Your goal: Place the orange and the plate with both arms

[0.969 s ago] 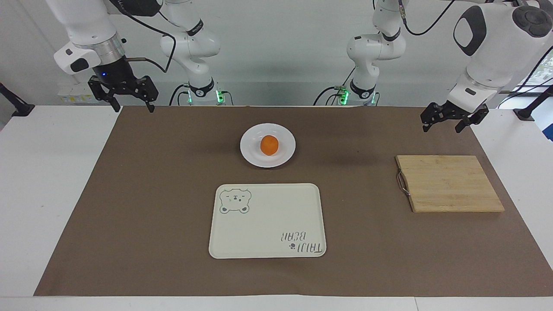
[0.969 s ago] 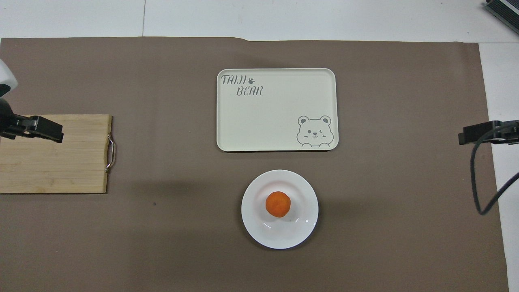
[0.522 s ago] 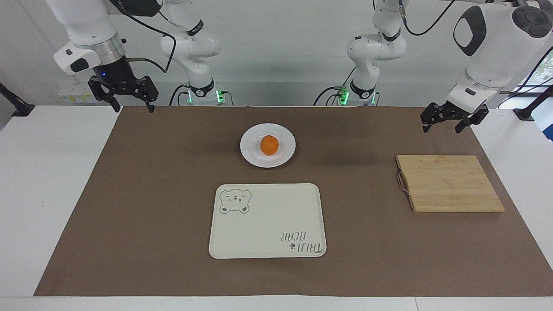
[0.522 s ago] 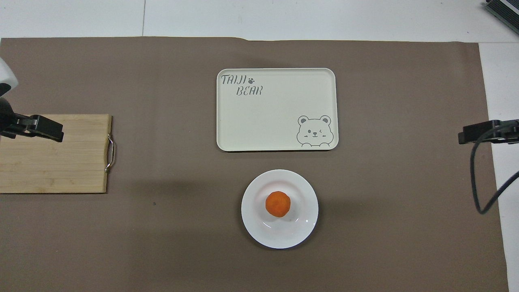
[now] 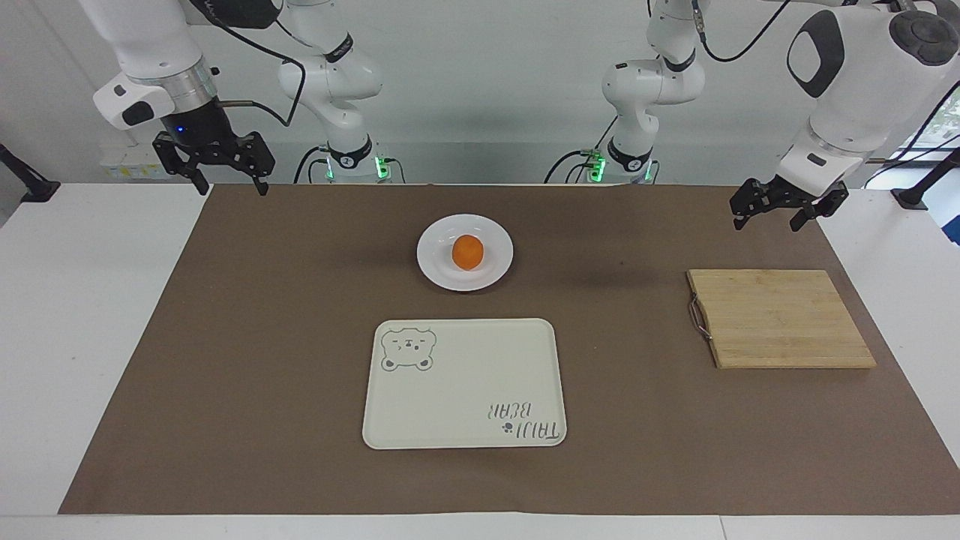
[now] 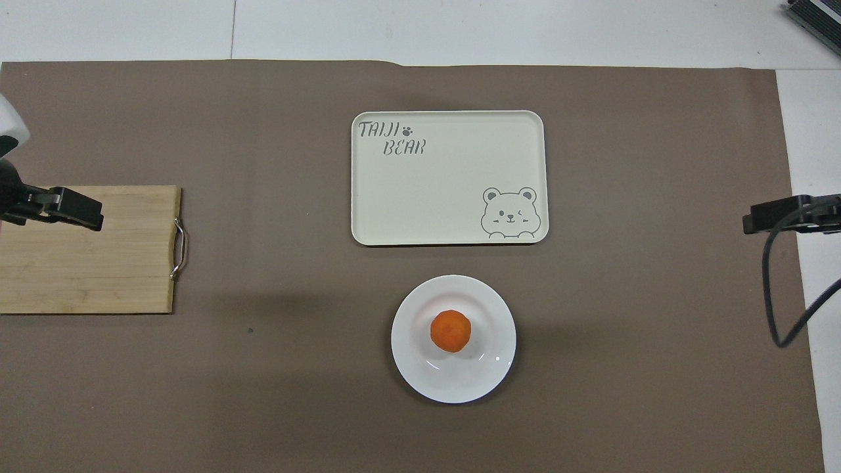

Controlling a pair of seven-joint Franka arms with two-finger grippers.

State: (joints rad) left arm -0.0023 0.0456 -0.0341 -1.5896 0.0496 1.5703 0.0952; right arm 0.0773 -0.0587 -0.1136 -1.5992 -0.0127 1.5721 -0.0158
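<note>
No change is seen over the last second. Right gripper (image 5: 225, 180) and left gripper (image 5: 778, 210) are held raised at the mat's ends, open, empty. Orange (image 5: 467, 252) sits on plate (image 5: 442, 266); tray (image 5: 465, 382) lies farther out. Nothing started.

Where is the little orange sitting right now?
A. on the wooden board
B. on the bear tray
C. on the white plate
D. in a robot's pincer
C: the orange sits in the middle of the white plate, while the bear tray and wooden board have nothing on them.
</note>
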